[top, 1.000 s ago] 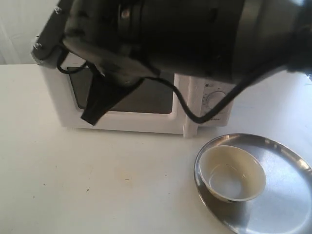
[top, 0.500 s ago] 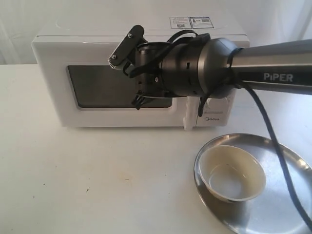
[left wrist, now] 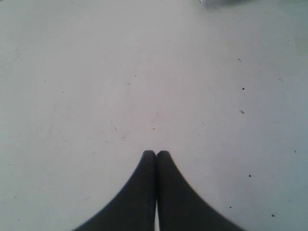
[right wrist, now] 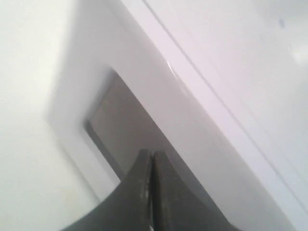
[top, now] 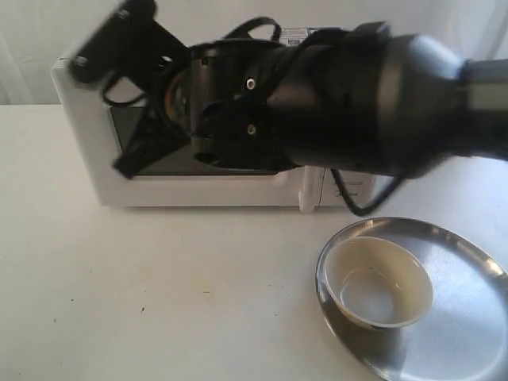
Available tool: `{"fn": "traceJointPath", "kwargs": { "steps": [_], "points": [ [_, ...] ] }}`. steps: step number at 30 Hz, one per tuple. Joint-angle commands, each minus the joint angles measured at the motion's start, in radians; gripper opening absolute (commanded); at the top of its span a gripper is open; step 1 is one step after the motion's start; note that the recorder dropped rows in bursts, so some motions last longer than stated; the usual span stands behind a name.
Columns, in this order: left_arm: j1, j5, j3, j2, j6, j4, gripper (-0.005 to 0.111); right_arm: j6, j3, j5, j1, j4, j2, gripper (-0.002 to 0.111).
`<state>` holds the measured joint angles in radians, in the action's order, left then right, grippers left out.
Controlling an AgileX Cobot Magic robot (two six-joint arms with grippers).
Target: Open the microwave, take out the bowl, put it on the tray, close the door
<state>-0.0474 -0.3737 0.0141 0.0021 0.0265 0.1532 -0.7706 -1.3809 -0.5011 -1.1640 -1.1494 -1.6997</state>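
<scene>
The white microwave (top: pixel 83 151) stands at the back with its door (top: pixel 206 193) closed; the bar handle (top: pixel 305 194) shows below my right arm. The dials are hidden behind that arm. The cream bowl (top: pixel 377 282) sits upright on the left part of the silver tray (top: pixel 468 317). My right gripper (top: pixel 127 165) is shut and empty, blurred, in front of the door's dark window. In the right wrist view the shut gripper (right wrist: pixel 151 154) points at the window (right wrist: pixel 118 127). My left gripper (left wrist: pixel 156 154) is shut and empty above bare table, out of the exterior view.
The white table (top: pixel 159 294) stretches in front of the microwave and left of the tray. My right arm (top: pixel 357 103) spans the upper right of the exterior view, with a black cable (top: pixel 365 208) hanging from it just above the tray.
My right arm has swung across the front of the microwave, and its gripper now sits further left by the window. The door was slightly ajar and is now shut; the bowl and tray have not moved.
</scene>
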Motion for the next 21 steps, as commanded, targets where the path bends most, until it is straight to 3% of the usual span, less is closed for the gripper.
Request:
{"fn": "traceJointPath", "kwargs": {
  "steps": [1, 7, 11, 14, 18, 21],
  "points": [
    [0.0, -0.041, -0.01, -0.002, 0.0, -0.003, 0.0, 0.007, 0.074, 0.094, -0.124, -0.051, 0.205, 0.0],
    [0.0, -0.041, -0.01, -0.002, 0.0, -0.003, 0.0, -0.177, 0.272, -0.023, -0.22, -0.15, 0.505, 0.0],
    [0.0, -0.041, -0.01, -0.002, 0.0, -0.003, 0.0, -0.386, 0.457, -0.191, -0.253, -0.228, 0.661, 0.0],
    [0.0, -0.041, -0.01, -0.002, 0.0, -0.003, 0.0, -0.634, 0.633, -0.212, -0.279, -0.261, 0.743, 0.0],
    [0.0, -0.041, -0.01, -0.002, 0.0, -0.003, 0.0, -1.059, 0.882, -0.146, -0.312, -0.53, 0.755, 0.0],
    [0.0, -0.041, -0.01, -0.002, 0.0, -0.003, 0.0, -1.273, 0.998, -0.201, -0.325, -0.586, 0.739, 0.0]
  ]
}}
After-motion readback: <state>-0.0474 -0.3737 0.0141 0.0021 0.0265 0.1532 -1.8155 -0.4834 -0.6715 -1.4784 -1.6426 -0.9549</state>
